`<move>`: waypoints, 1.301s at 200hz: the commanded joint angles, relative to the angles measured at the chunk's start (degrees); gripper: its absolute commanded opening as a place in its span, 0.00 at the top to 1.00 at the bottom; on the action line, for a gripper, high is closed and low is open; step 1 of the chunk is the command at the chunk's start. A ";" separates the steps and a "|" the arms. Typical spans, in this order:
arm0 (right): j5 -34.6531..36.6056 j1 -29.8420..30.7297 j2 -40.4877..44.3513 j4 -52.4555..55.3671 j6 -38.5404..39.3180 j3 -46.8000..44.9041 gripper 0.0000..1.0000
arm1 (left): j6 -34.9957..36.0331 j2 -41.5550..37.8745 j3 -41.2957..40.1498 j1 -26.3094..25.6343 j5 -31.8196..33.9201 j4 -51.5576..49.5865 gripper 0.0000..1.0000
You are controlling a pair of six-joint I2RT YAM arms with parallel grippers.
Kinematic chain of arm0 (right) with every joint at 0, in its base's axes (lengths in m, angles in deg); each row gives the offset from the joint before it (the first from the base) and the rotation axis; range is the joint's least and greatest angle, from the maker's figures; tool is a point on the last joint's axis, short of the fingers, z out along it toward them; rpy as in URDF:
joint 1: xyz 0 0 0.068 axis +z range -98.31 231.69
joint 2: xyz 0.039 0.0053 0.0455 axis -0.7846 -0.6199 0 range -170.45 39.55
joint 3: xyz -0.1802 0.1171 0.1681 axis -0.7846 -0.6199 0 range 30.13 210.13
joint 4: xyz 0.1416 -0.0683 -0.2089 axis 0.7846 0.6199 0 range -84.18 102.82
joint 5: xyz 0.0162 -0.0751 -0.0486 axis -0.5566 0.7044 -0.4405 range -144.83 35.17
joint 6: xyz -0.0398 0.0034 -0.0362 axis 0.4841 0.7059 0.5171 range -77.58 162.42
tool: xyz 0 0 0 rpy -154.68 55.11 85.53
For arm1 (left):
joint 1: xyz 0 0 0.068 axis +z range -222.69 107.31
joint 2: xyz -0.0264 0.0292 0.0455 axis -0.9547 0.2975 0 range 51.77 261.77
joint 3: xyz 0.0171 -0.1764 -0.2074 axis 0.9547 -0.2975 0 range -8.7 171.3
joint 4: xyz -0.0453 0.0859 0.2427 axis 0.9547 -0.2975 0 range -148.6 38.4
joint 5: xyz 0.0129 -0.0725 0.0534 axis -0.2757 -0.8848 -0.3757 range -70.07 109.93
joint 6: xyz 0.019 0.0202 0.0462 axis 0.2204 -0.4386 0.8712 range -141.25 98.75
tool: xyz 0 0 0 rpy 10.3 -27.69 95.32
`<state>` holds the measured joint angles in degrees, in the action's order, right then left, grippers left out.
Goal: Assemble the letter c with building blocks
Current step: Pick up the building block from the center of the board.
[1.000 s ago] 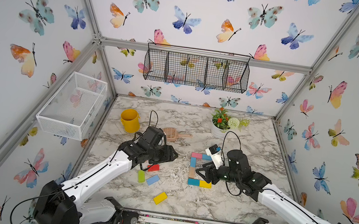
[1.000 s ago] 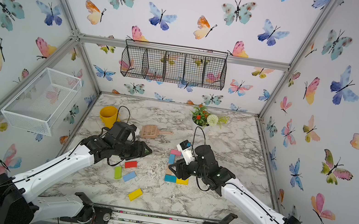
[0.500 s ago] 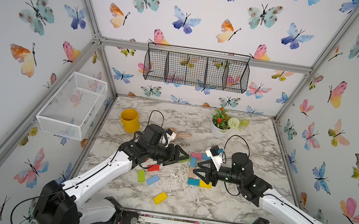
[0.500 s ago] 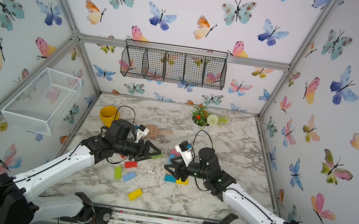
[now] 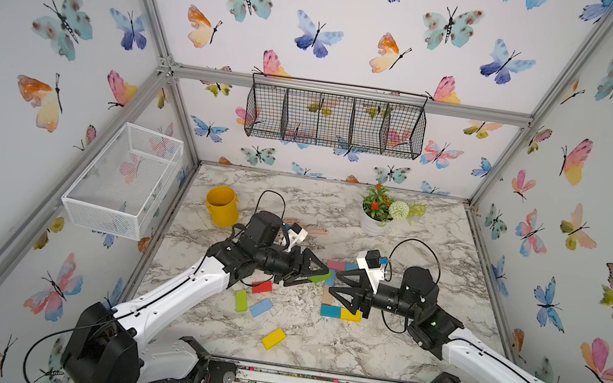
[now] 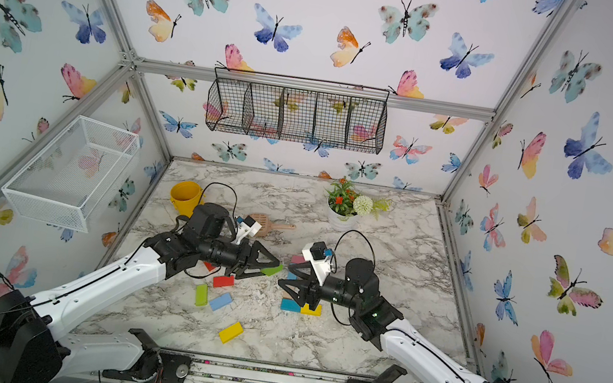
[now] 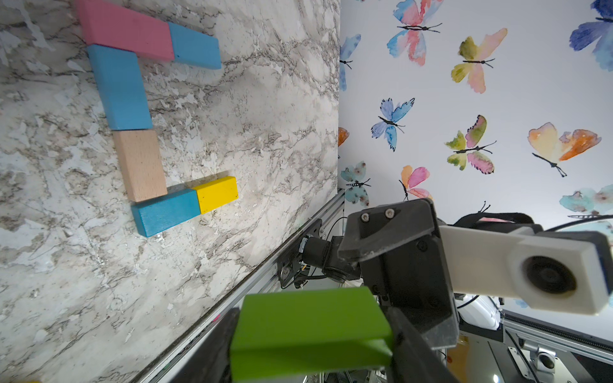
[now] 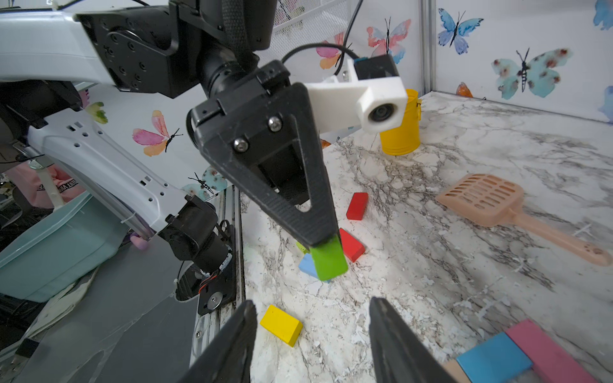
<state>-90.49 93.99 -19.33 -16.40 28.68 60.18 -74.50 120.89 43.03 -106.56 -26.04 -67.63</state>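
No text is legible. A pink cloth far behind the left gripper, off the table, carries dark letters too blurred to read.

You've got butterfly wallpaper on all 3 walls, w/ alu frame posts at the corners. The tabletop under the left fingers and right fingers is grey-white marble, flaked in spots and evenly lit w/ soft shadows. Well beyond both sets of fingers, up on the back wall, hangs a black wire basket split into compartments. A white mesh basket is fixed to the wall out past the left fingers' side. A metal rail runs along the table's front edge, behind both.
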 commanded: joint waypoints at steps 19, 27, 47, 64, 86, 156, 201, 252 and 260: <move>-0.60 -0.27 -2.30 -3.67 -0.46 1.32 0.49 | -0.27 1.99 3.20 -2.02 -1.84 1.26 0.44; -0.55 -0.29 -2.51 -3.75 -0.41 1.34 0.49 | -0.28 2.35 3.57 -2.37 -1.84 1.30 0.44; 0.40 -0.29 -2.35 -4.14 -0.01 1.03 0.55 | -0.23 3.27 4.45 -3.02 -1.81 1.22 0.44; 1.35 -0.29 -1.81 -3.74 0.62 0.90 0.59 | -0.27 3.72 4.72 -3.30 -1.65 1.19 0.44; 1.80 -0.29 -1.16 -3.36 1.24 0.81 0.60 | -0.27 4.24 4.88 -3.56 -1.53 1.29 0.44; 2.74 -0.29 -0.45 -3.62 1.69 0.02 0.77 | -0.19 5.90 5.76 -4.45 -1.45 1.87 0.44; 2.77 -0.29 -0.39 -3.27 1.78 -0.56 0.95 | -0.69 6.28 6.46 -4.45 -1.01 2.41 0.30; 10.61 -0.29 1.95 2.00 1.98 -1.13 0.97 | 0.79 4.59 6.03 -3.81 0.84 2.33 0.13; 14.47 -0.29 1.64 5.15 1.81 -0.54 0.97 | 1.42 4.14 5.89 -3.22 1.06 2.15 0.13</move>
<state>-84.81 93.97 -18.60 -17.19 31.28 59.59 -75.64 126.93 48.21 -110.67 -26.22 -66.10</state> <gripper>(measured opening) 0.180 0.873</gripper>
